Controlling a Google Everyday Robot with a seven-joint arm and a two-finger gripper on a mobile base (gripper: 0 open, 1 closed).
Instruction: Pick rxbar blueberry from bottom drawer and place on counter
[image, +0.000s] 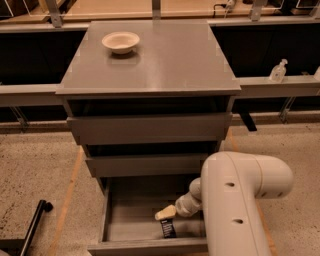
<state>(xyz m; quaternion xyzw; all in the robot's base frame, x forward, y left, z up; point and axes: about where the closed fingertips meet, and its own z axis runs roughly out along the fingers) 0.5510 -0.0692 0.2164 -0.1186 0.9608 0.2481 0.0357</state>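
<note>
Reaching into the open bottom drawer (130, 220), low in the frame, the gripper (166, 213) is hovering just above the rxbar blueberry (169, 230) lying near the drawer's front wall. Whether it is pinching the bar cannot be told. Once the bar is held, the next move is probably lifting clear of the upper drawers (150, 127) toward the tabletop (170, 60), which is offering room right of the bowl (120, 41).

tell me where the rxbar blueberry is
In the camera view, the rxbar blueberry sits in the open bottom drawer, near its front, just under the claw.
</note>
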